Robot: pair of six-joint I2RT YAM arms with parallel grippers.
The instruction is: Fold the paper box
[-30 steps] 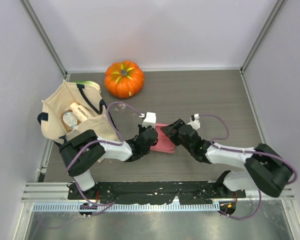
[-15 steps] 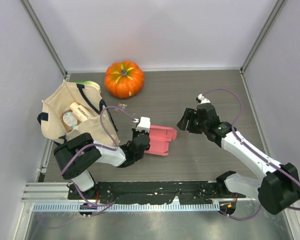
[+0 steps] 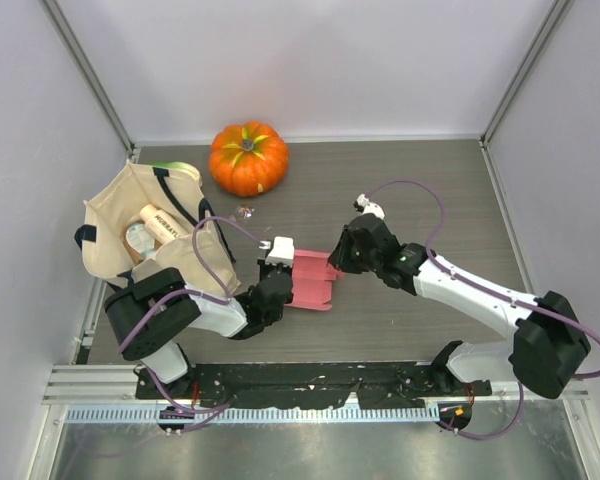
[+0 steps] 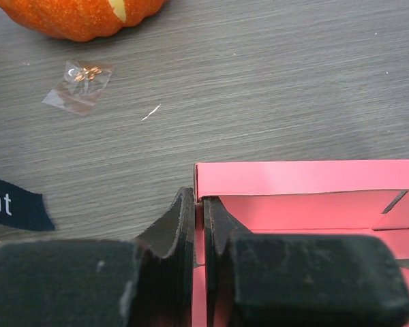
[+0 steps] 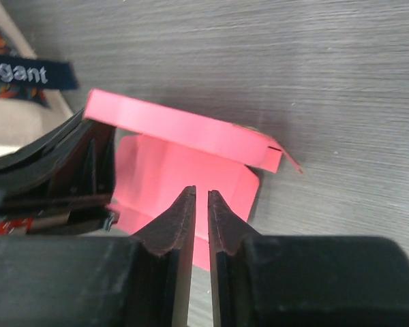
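The pink paper box (image 3: 318,288) is held partly folded above the wooden table (image 3: 430,190), one long wall (image 4: 307,178) standing up. My left gripper (image 3: 286,274) is shut on the box's left wall, and the card shows pinched between its jaws (image 4: 201,208). My right gripper (image 3: 339,257) hovers at the box's right edge. In the right wrist view its jaws (image 5: 201,196) are shut to a thin slit with nothing in it. They point at the inner flap (image 5: 184,177), and the raised wall (image 5: 184,128) lies beyond.
An orange pumpkin (image 3: 248,158) sits at the back. A beige tote bag (image 3: 120,215) holding packaged items lies at the left, its dark strap (image 4: 13,203) close to the box. A small clear packet (image 4: 78,85) lies between the pumpkin and the box.
My right arm swung away to the right, then came back to the box's right edge, and its jaws closed from wide open. The left gripper, still holding the box, shifted slightly left.
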